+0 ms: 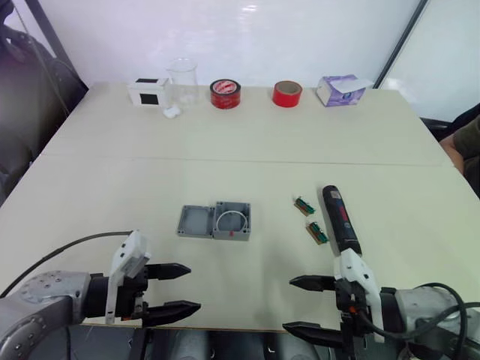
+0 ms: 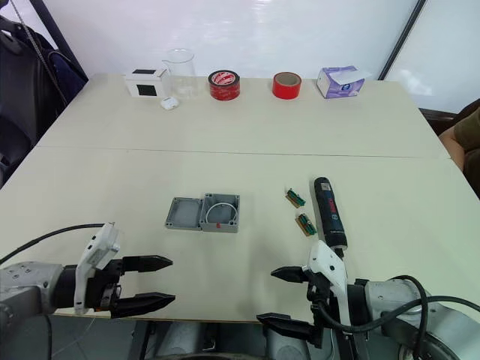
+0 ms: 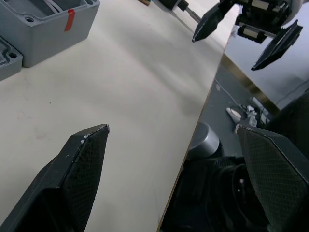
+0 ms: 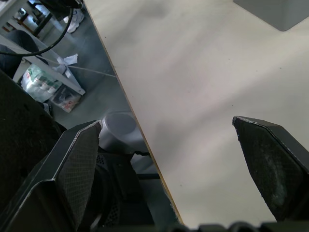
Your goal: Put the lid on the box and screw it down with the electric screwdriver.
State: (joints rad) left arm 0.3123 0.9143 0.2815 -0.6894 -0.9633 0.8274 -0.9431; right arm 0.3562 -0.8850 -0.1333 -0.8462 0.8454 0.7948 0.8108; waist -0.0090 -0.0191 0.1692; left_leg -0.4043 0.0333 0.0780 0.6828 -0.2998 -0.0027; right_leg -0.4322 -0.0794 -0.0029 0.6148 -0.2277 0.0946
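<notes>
The grey box [image 1: 232, 220] stands open-side up at mid-table with a white loop inside and a red mark on its near side. The shallow grey lid [image 1: 195, 222] lies touching its left side, hollow side up. The black electric screwdriver [image 1: 340, 219] lies to the right, bit end toward me. My left gripper [image 1: 174, 289] hovers open over the table's front edge, nearer than the lid and to its left. My right gripper [image 1: 307, 306] is open at the front edge, just short of the screwdriver's near end. Both are empty.
Two small green pieces [image 1: 310, 218] lie left of the screwdriver. Along the far edge stand a white box with a black panel [image 1: 148, 91], a clear beaker [image 1: 183, 80], two red tape rolls [image 1: 225, 94], and a tissue pack [image 1: 339, 89]. A person's arm [image 1: 459, 146] shows at the right.
</notes>
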